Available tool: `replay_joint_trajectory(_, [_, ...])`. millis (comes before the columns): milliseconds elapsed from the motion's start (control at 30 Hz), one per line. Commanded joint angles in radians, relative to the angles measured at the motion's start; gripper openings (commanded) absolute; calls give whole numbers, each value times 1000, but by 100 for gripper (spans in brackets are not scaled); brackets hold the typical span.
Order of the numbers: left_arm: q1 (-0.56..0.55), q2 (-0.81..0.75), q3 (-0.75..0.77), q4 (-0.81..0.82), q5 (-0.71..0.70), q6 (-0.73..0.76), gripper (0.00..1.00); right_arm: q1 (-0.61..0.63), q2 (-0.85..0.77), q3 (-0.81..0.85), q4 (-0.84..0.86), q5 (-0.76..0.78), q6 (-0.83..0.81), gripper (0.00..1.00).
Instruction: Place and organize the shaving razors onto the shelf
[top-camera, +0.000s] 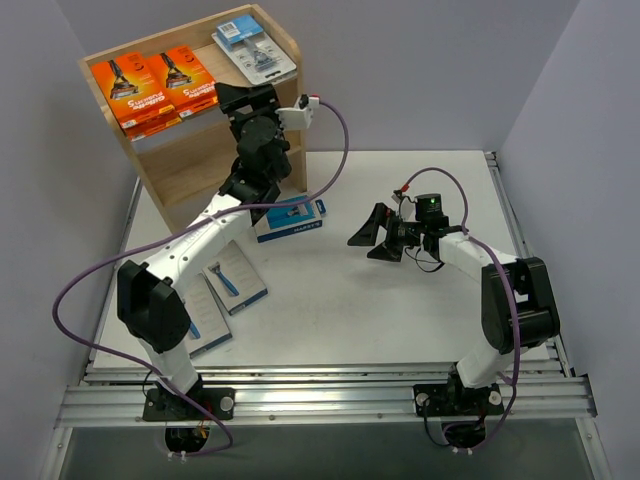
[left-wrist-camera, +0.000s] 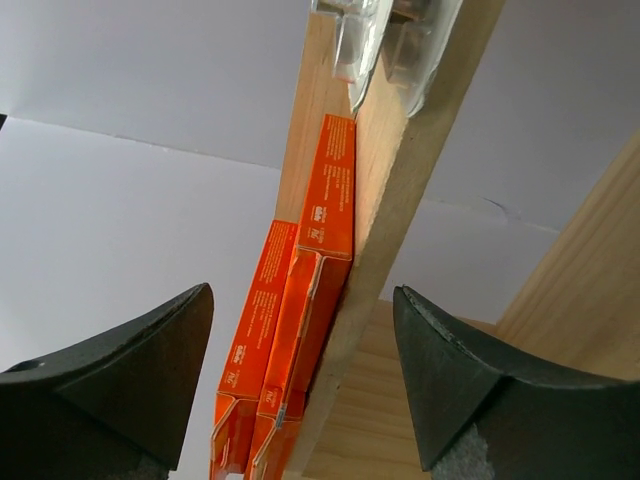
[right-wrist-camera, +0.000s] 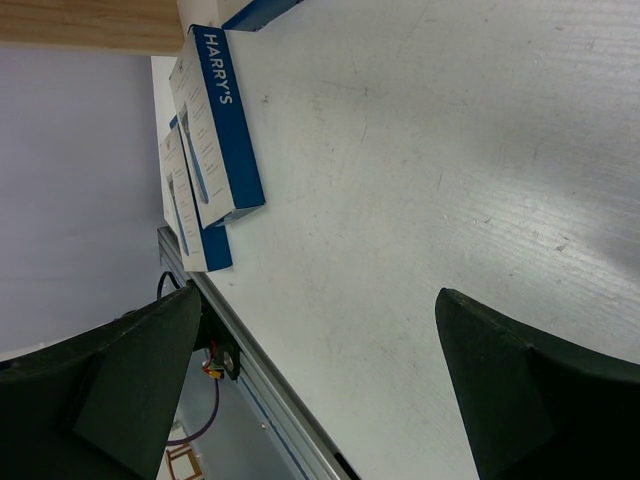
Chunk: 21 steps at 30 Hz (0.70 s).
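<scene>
Left jaws open at shelf edge, right jaws open over table

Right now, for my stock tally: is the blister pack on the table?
No, the blister pack lies on the shelf's top tier.

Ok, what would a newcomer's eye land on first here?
The bright orange boxes on the top tier of the shelf, left side, with the clear blister pack beside them. Then the left tool, open in front of that shelf, and three grey-and-blue boxes on the table.
</scene>
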Motion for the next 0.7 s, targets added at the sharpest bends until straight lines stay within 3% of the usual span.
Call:
replay_joint_trajectory(0, [-33, -45, -1, 51, -15, 3, 82, -7, -5, -10, 17, -25, -15, 100])
replay_joint_trajectory(200, [-185, -64, 28, 57, -27, 3, 87, -7, -5, -1, -33, -2, -54, 100])
replay_joint_trajectory(333, [-309, -87, 53, -122, -55, -109, 88, -7, -13, -3, -39, 1, -62, 100])
replay_joint_trajectory(500, [-479, -156, -22, -308, -98, -441, 93, -2, -62, -16, -38, 60, -74, 100])
replay_joint_trajectory(533, [-504, -191, -36, -423, -89, -513, 94, 4, -70, -27, -35, 73, -76, 100])
replay_joint_trajectory(667, [-611, -284, -82, -696, 11, -991, 94, 21, -100, -59, -15, 130, -74, 100])
